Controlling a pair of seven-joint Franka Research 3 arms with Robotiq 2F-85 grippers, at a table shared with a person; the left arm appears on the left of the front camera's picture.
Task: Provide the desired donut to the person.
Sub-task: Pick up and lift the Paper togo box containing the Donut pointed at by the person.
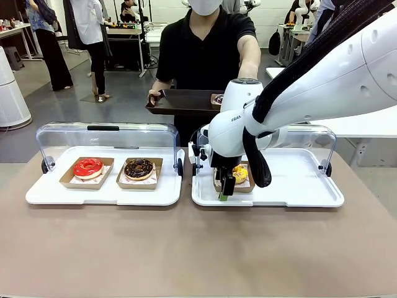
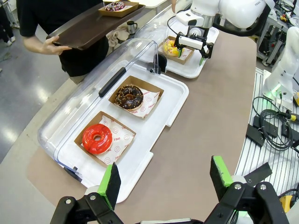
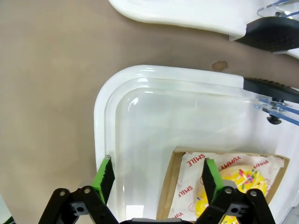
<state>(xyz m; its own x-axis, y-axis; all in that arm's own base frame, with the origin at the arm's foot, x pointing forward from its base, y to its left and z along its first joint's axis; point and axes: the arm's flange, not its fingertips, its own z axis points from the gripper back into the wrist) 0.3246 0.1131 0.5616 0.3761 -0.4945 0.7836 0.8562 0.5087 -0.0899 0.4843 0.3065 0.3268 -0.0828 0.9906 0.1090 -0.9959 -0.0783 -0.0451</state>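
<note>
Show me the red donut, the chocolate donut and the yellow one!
red donut (image 1: 80, 168), front view, icing left of hole
chocolate donut (image 1: 131, 169), front view, icing left of hole
yellow donut (image 1: 240, 173), front view, sprinkled top

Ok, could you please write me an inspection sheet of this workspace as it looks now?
Surface: brown table carrying two white trays, clear lids raised.
Job's things: red donut and chocolate donut in the left tray; yellow donut in a cardboard box in the right tray; the person holds a dark serving tray with a fourth donut.
Clutter: nothing seen.
Grippers: left gripper open, above the table, empty; right gripper open, straddling the box wall.
Cables: black cables beside the table.
Surroundings: bystanders, other tables.
</note>
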